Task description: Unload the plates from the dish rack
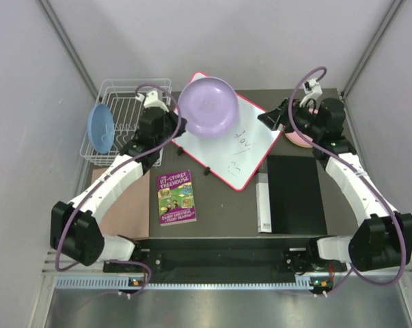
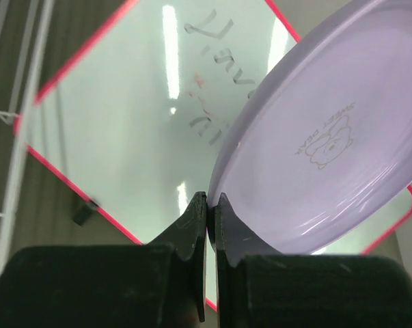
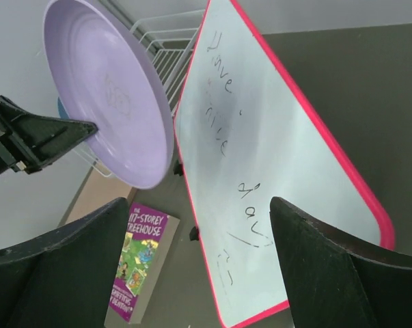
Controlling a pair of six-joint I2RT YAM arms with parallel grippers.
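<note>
My left gripper (image 1: 180, 126) (image 2: 210, 199) is shut on the rim of the lavender plate (image 1: 207, 104) (image 2: 328, 150) (image 3: 110, 89) and holds it tilted in the air over the whiteboard's left corner. A blue plate (image 1: 101, 128) stands on edge at the left side of the white wire dish rack (image 1: 134, 92) (image 3: 168, 41). My right gripper (image 1: 275, 117) (image 3: 199, 225) hangs open over the whiteboard's right side with nothing between its fingers. A pink plate (image 1: 298, 139) lies on the table under the right wrist, mostly hidden.
A red-framed whiteboard (image 1: 243, 140) (image 2: 124, 123) (image 3: 260, 150) with writing lies at the table's centre. A purple book (image 1: 176, 197) (image 3: 134, 266) lies in front of it. A black slab (image 1: 296, 195) and a white bar (image 1: 262, 205) lie at the right front.
</note>
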